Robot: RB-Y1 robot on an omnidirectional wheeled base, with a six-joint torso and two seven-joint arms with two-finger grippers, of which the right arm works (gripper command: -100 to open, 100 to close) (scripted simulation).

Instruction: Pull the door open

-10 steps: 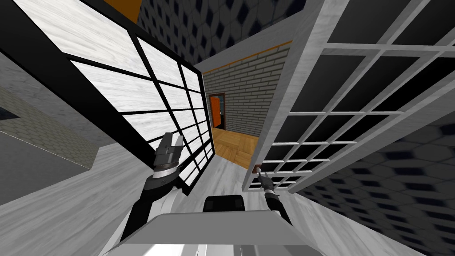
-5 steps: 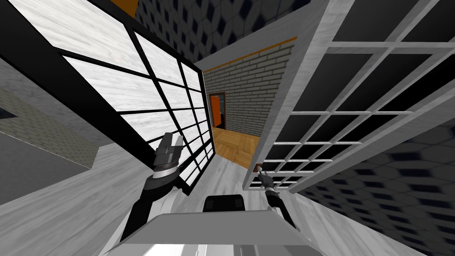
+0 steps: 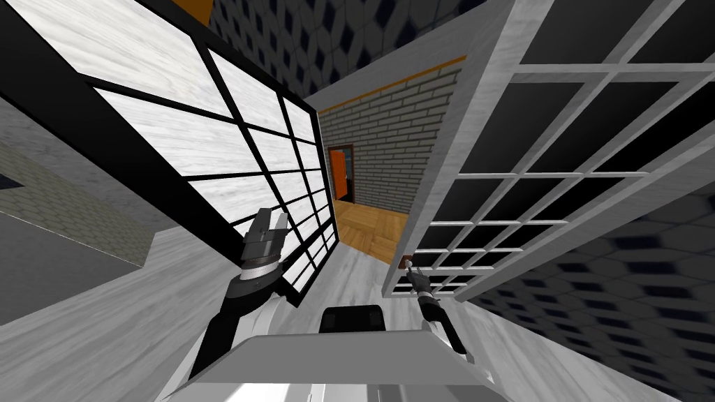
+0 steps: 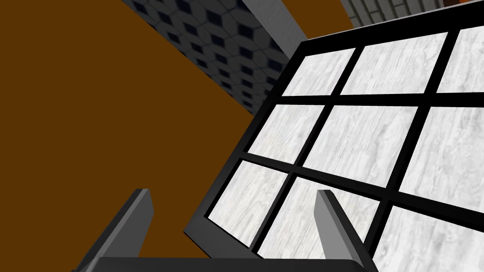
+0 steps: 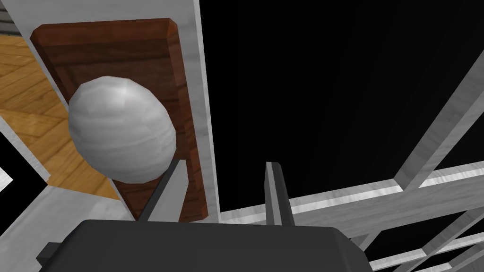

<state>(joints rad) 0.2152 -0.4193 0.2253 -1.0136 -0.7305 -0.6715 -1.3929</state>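
Observation:
The door (image 3: 447, 160) on my right is a white lattice leaf with black panes (image 5: 331, 94), standing ajar. Its round grey knob (image 5: 120, 130) sits on a brown plate (image 5: 113, 52) at the leaf's free edge (image 3: 404, 264). My right gripper (image 3: 412, 271) is at that knob. In the right wrist view the right gripper (image 5: 224, 164) has its fingers apart with nothing between them, and the knob lies just outside one finger (image 5: 165, 189), touching or nearly touching it. My left gripper (image 3: 271, 218) is raised and open (image 4: 232, 192) beside a black-framed leaf.
A black-framed leaf with white panes (image 3: 230, 146) stands on my left, close to the left hand (image 4: 359, 137). Between the two leaves the gap shows a wooden floor (image 3: 370, 230), a brick wall (image 3: 391, 153) and an orange door (image 3: 338, 174) far off.
The white lattice door has swung a little further towards me. My right forearm has shifted slightly right with it. The left arm has not moved.

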